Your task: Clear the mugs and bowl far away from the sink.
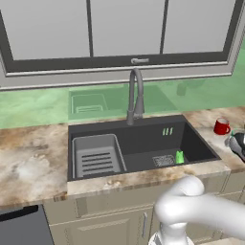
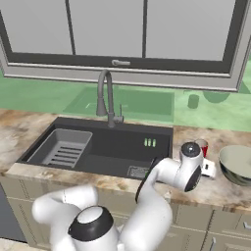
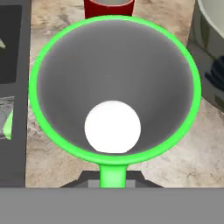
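Gripping: the gripper (image 3: 113, 181) is pressed together on the handle of the green mug (image 3: 113, 87), at the bottom centre of the hand view.
Green mug: bright green rim and handle, grey shaded inside with a round white bottom — seen straight down its mouth, taking up most of the hand view's centre.
Red mug: the red mug (image 1: 221, 126) stands upright on the counter (image 1: 28, 153) at the right of the left base view, just right of the sink (image 1: 139, 143); its red wall and pale inside also peek in at the top centre of the hand view, just beyond the green rim.
Bowl: the bowl (image 2: 237, 164) sits at the right edge of the right base view, cream inside, grey outside, wide and much larger than the mugs.
Sink: dark grey basin in the middle of both base views, tall arched faucet (image 1: 135, 95) at its back edge, slatted rack insert (image 1: 97, 155) in its left half.
Arm: in the right base view the white wrist reaches over the counter between sink and bowl — it hides part of the red mug.
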